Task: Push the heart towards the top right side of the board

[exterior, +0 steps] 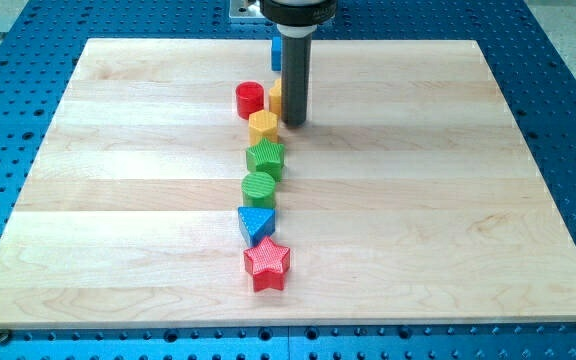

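Note:
A yellow block (275, 97), seemingly the heart, sits near the top centre of the board, partly hidden by my rod. My tip (295, 123) rests on the board touching its right side, just right of and above a yellow pentagon-like block (263, 126). A red cylinder (250, 99) stands just left of the yellow heart.
Below the yellow blocks a column runs down the view: a green star-like block (265, 158), a green cylinder (260, 187), a blue triangle (257, 223) and a red star (266, 264). A blue block (276, 55) shows behind the rod at the top edge. The wooden board (448, 200) lies on a blue perforated table.

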{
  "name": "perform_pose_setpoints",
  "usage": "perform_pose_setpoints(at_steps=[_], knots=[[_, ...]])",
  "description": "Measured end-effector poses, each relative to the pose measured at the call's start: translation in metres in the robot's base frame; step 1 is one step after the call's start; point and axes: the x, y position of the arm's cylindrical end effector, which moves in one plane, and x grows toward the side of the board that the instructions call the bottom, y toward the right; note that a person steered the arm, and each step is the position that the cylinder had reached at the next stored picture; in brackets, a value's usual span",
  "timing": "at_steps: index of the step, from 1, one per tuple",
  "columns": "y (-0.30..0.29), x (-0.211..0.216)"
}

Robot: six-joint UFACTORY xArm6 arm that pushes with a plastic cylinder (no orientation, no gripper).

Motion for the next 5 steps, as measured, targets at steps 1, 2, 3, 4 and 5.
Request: perform_pose_setpoints(at_steps=[1,2,3,4,5], knots=[[-0.035,-0.015],[-0.067,-0.024],[-0.053,-0.035],[0.062,-0.028],[0.071,-0.027]])
